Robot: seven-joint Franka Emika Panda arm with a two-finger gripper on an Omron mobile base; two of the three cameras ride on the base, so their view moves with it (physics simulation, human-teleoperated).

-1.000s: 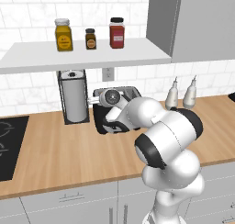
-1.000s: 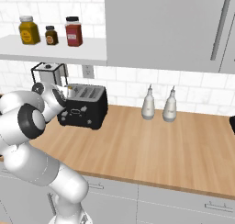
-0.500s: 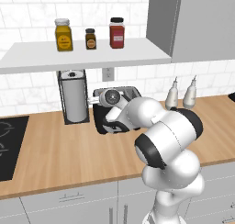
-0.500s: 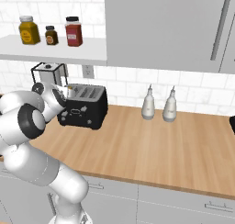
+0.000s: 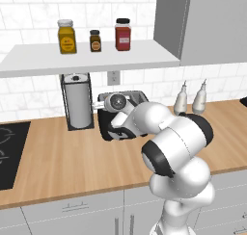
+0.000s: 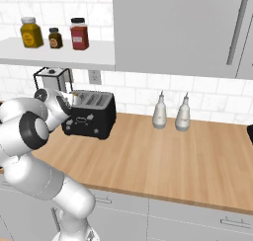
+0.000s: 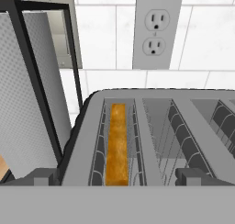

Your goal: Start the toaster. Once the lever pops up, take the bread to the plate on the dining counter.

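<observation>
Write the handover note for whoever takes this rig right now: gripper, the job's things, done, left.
Gripper: open, holding nothing, poised just above the toaster, fingers either side of its leftmost slot.
Toaster: on the wall counter, beside the paper-towel holder, below the outlet.
Bread: sunk in the leftmost slot, top edge golden brown; other slots hold nothing.
Lever: cannot tell from these views whether it has been pressed or has popped up.
Done: arm brought over the toaster.
Left: confirm toasting has finished, lift the bread out, carry it to the plate on the dining counter.
</observation>
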